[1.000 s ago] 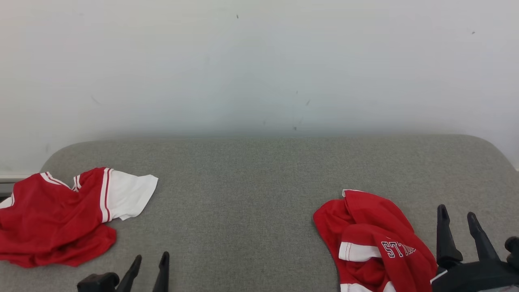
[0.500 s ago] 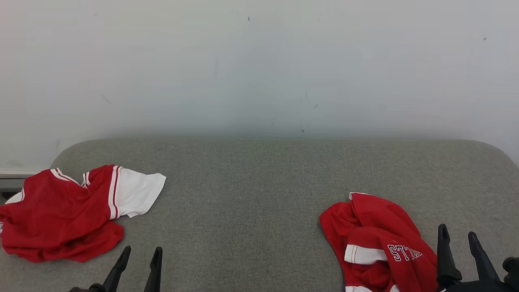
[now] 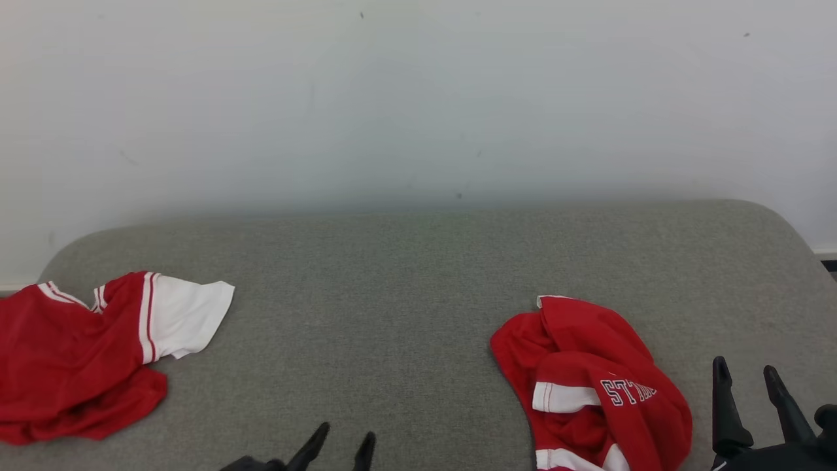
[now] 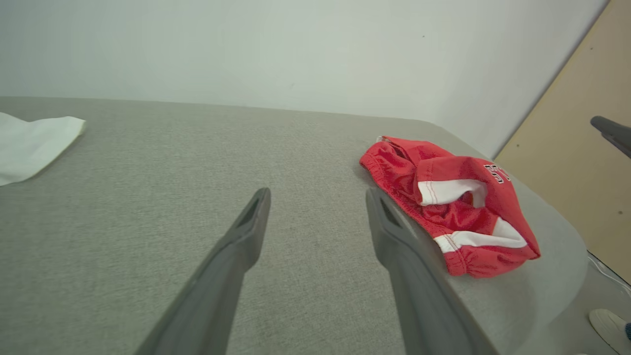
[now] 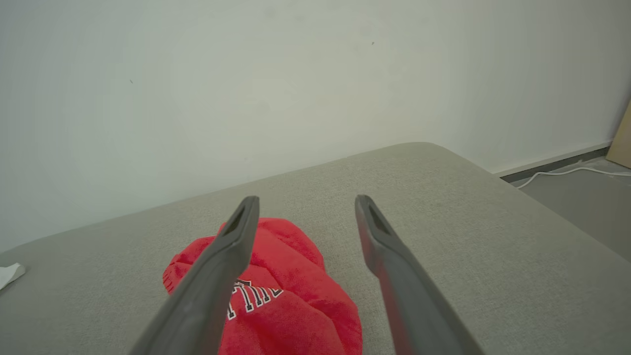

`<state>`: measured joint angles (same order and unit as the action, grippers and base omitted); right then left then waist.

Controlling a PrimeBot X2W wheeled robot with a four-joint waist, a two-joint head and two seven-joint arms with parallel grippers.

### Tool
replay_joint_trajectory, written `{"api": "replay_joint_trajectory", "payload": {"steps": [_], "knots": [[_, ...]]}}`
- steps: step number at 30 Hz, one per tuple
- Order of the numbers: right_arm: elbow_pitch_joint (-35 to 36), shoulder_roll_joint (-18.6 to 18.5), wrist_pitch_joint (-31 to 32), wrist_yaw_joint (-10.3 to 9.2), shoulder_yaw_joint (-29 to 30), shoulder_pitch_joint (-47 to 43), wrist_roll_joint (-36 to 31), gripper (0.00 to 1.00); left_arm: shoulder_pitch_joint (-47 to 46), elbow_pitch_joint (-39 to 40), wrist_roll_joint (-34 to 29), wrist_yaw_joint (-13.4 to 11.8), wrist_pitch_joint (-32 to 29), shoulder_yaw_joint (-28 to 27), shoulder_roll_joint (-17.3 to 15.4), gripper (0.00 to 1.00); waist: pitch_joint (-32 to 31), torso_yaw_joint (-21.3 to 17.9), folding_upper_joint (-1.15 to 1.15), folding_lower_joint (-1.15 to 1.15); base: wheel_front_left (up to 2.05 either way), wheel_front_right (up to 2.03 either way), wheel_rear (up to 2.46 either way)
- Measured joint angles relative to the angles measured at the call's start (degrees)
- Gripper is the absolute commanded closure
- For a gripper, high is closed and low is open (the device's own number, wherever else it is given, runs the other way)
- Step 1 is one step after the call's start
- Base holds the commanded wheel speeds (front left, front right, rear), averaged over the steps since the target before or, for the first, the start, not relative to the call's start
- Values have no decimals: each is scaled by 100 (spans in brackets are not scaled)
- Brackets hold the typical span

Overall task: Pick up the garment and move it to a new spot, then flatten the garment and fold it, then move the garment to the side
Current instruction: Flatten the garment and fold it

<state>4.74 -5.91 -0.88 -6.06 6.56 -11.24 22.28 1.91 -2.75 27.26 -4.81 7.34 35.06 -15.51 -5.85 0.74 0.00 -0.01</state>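
A crumpled red garment (image 3: 588, 366) with white stripes and white lettering lies at the right of the grey padded surface (image 3: 392, 294). My right gripper (image 3: 745, 366) hovers just to its right, open and empty. In the right wrist view the garment (image 5: 296, 296) sits below and between the spread fingers of the right gripper (image 5: 306, 199). My left gripper (image 3: 347, 432) is at the bottom middle, open and empty, well left of the garment. In the left wrist view the left gripper (image 4: 318, 195) points over bare fabric, with the garment (image 4: 443, 217) to its right.
A second red and white garment (image 3: 65, 353) lies at the surface's left end; its white sleeve (image 4: 29, 143) also shows. A pale wall runs behind. The surface drops off rounded at the right, above a floor with a white cable (image 5: 567, 172) and a tan panel (image 4: 567, 172).
The head view has shifted a little. My left gripper has moved right, from beside the left garment toward the middle of the surface. Both garments lie as before.
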Motion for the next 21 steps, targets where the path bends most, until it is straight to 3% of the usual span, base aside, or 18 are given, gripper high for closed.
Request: {"api": "replay_joint_trajectory", "payload": {"steps": [10, 16, 21], "knots": [[75, -176, 180, -7, 129, -4, -121, 0, -805, -958, 259, 381, -1248, 687, 648, 0, 150, -643, 0, 1, 0, 0, 0], [151, -243, 292, -7, 122, 1, -124, 0, -1216, -1471, 414, 385, -1785, 759, 1112, 0, 288, -1106, 0, 1, 0, 0, 0], [221, -279, 344, -4, 104, 31, -124, 0, -1479, -1933, 595, 202, -2074, 625, 1195, 0, 441, -1487, 0, 1, 0, 0, 0]]}}
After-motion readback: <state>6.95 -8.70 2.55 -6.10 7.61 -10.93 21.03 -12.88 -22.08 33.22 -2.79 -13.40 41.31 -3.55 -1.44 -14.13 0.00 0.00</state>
